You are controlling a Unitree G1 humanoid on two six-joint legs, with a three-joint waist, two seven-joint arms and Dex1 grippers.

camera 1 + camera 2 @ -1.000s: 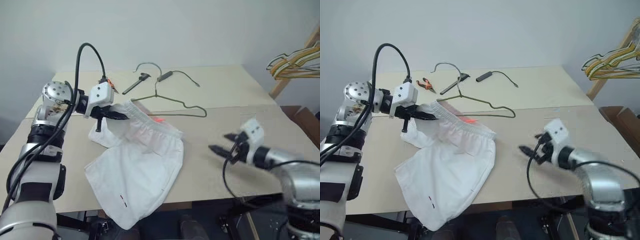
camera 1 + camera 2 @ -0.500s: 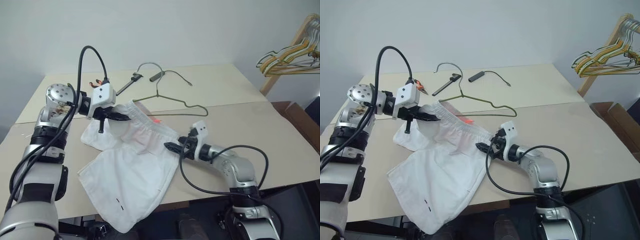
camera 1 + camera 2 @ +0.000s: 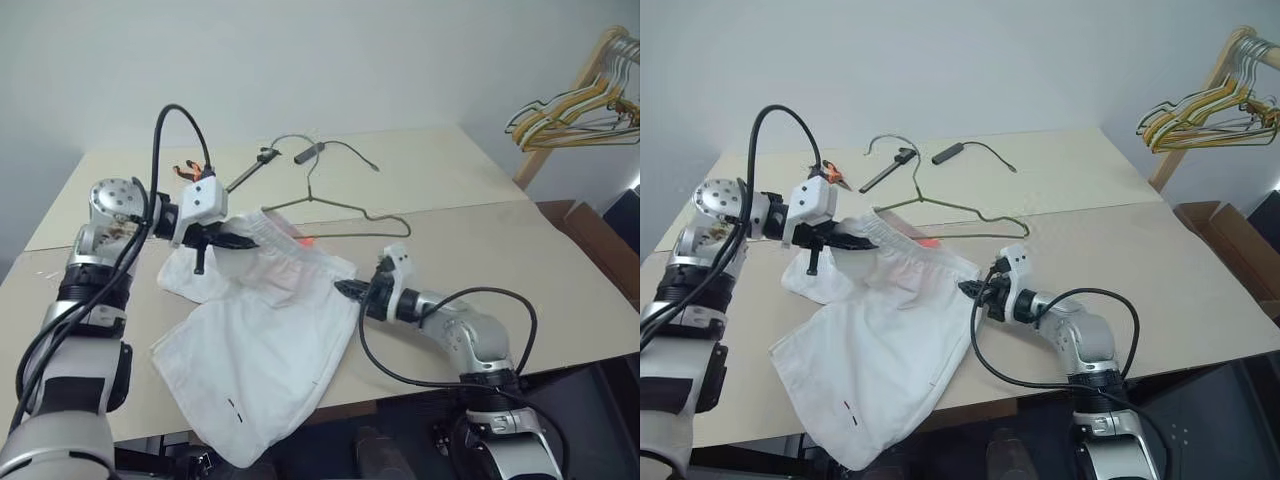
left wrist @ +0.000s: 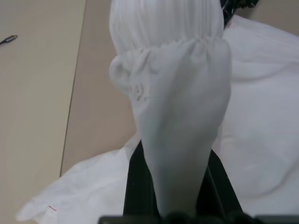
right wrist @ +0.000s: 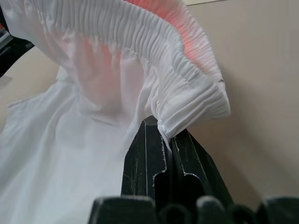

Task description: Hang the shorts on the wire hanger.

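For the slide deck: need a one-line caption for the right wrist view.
Right gripper shut on the gathered waistband corner of the white shorts, above the tan table.

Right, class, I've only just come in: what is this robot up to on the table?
The robot is handling a pair of white shorts on the table. Its left gripper is shut on one end of the elastic waistband, and its right gripper is shut on the other end. The legs of the shorts lie flat, reaching over the near edge. The wire hanger's left end is already tucked inside the waistband, but nothing is hung yet.
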